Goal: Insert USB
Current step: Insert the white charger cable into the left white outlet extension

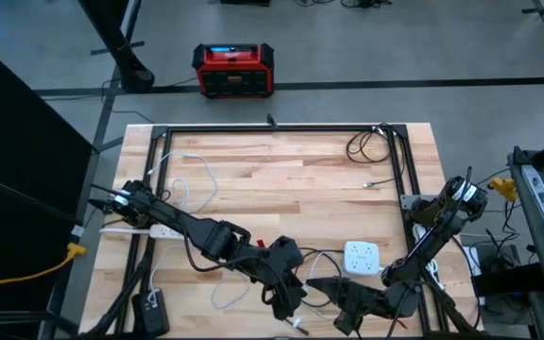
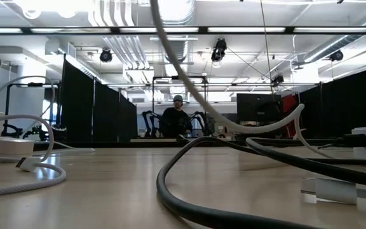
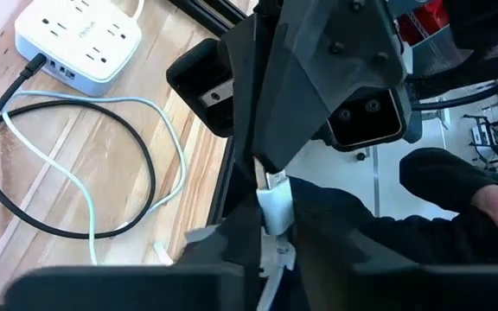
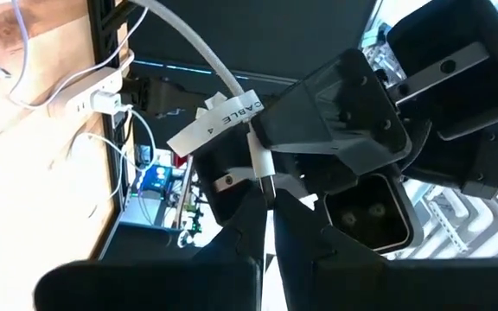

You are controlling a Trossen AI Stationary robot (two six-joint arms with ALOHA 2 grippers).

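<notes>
Two grippers [image 1: 296,295] [image 1: 346,300], one USB plug [image 3: 275,205]

USB plug [image 3: 276,203] tip hidden, pincers overlapping

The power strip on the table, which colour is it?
The power strip is white, with a black cable plugged into its side; the left wrist view shows it best.

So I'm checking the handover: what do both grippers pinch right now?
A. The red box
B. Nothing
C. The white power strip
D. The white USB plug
D: in the wrist views the left gripper and the right gripper both close on the USB plug.
</notes>
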